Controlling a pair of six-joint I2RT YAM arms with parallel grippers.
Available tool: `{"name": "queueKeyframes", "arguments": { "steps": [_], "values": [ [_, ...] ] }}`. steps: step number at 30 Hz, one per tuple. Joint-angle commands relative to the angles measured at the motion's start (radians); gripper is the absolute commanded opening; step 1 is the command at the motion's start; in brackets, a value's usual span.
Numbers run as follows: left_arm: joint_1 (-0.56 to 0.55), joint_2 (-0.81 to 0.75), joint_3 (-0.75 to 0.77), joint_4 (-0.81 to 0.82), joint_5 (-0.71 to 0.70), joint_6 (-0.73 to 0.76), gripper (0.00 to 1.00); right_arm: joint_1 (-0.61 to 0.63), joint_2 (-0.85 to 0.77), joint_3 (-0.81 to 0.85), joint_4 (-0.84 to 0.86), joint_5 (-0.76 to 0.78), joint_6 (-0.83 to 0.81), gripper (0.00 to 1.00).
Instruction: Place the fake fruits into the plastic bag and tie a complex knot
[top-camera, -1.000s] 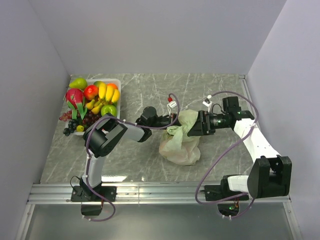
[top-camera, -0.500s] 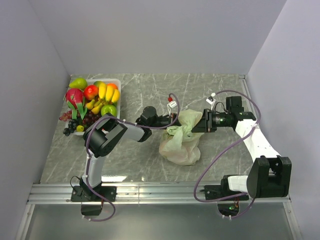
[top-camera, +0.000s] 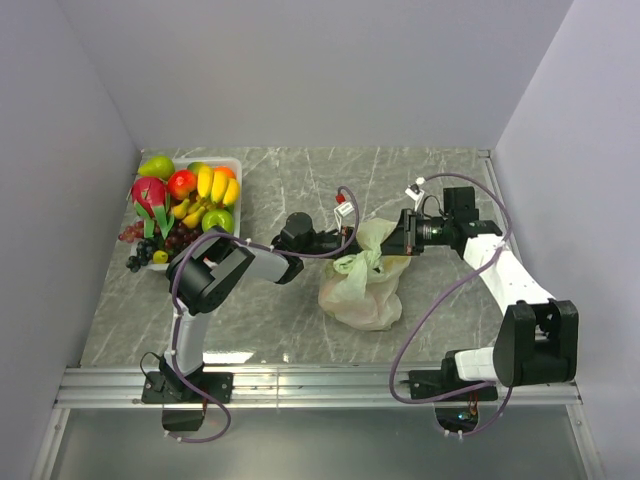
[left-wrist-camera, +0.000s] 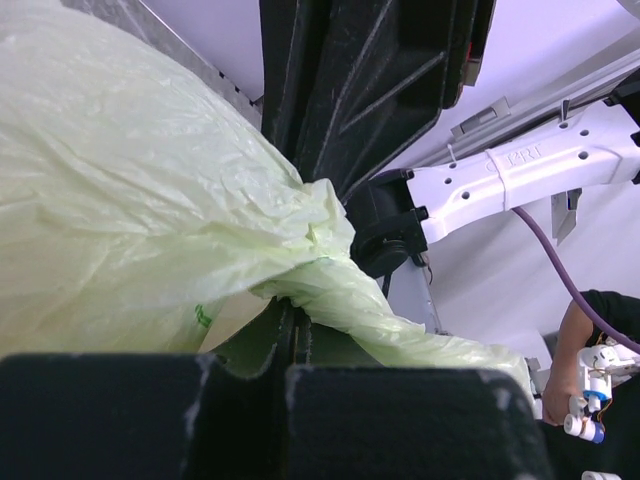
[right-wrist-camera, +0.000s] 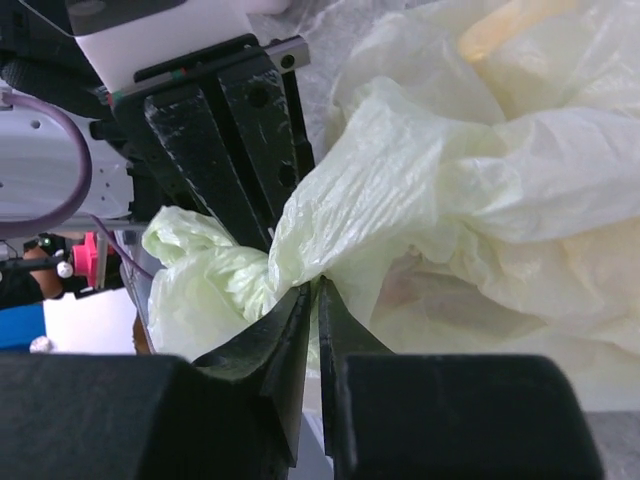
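Note:
The pale-green plastic bag (top-camera: 368, 290) lies crumpled mid-table between both arms. My left gripper (top-camera: 350, 247) is shut on a bunched strip of the bag (left-wrist-camera: 130, 200) at its upper left, with the film pinched at the fingertips (left-wrist-camera: 292, 318). From the right, my right gripper (top-camera: 393, 243) is shut on a gathered fold of the bag (right-wrist-camera: 450, 170), its jaws nearly touching around the film (right-wrist-camera: 318, 292). A yellowish shape (right-wrist-camera: 510, 25) shows through the plastic. The fake fruits (top-camera: 190, 205) are piled at the far left. The half-tied knot is in view between the grippers.
A clear tray (top-camera: 236, 163) holds the fruit pile, and dark grapes (top-camera: 135, 262) spill over its near edge. Grey walls close in the left, back and right. A metal rail (top-camera: 320, 385) runs along the near edge by the arm bases.
My right gripper has moved left up to the bag's top and closed on a fold of it. The left gripper and the fruit pile have not moved.

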Motion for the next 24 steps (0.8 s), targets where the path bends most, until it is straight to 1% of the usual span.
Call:
{"name": "queueKeyframes", "arguments": {
  "steps": [1, 6, 7, 8, 11, 12, 13, 15, 17, 22, 24],
  "values": [
    [-0.015, -0.023, 0.026, 0.057, 0.028, 0.006, 0.0, 0.034, 0.008, 0.027, 0.08, -0.015, 0.047, 0.14],
    [-0.015, -0.017, 0.032, 0.092, 0.005, -0.034, 0.0, 0.065, -0.037, -0.041, 0.12, -0.003, 0.091, 0.14],
    [-0.013, -0.017, 0.032, 0.095, 0.002, -0.04, 0.01, 0.06, -0.044, -0.041, 0.105, 0.007, 0.074, 0.18],
    [-0.012, -0.017, 0.031, 0.098, -0.001, -0.044, 0.01, 0.054, -0.058, -0.038, 0.058, 0.01, 0.055, 0.2],
    [-0.01, -0.022, 0.025, 0.097, 0.0, -0.038, 0.01, 0.014, -0.089, -0.026, -0.016, 0.004, 0.015, 0.27],
    [-0.009, -0.023, 0.025, 0.095, 0.003, -0.038, 0.01, 0.002, -0.095, -0.012, -0.036, -0.003, 0.004, 0.3],
    [-0.007, -0.023, 0.023, 0.095, 0.003, -0.037, 0.01, -0.012, -0.1, -0.004, -0.056, -0.007, -0.019, 0.37],
    [-0.004, -0.026, 0.022, 0.092, 0.006, -0.034, 0.01, -0.027, -0.117, 0.013, -0.107, -0.009, -0.033, 0.41],
    [-0.003, -0.029, 0.023, 0.086, 0.005, -0.026, 0.01, -0.045, -0.132, 0.014, -0.147, -0.019, -0.053, 0.4],
    [-0.003, -0.028, 0.022, 0.098, 0.008, -0.035, 0.01, -0.053, -0.121, -0.01, -0.188, 0.002, -0.111, 0.29],
    [-0.003, -0.026, 0.025, 0.101, 0.01, -0.037, 0.01, -0.052, -0.112, -0.021, -0.185, -0.001, -0.12, 0.28]
  ]
}}
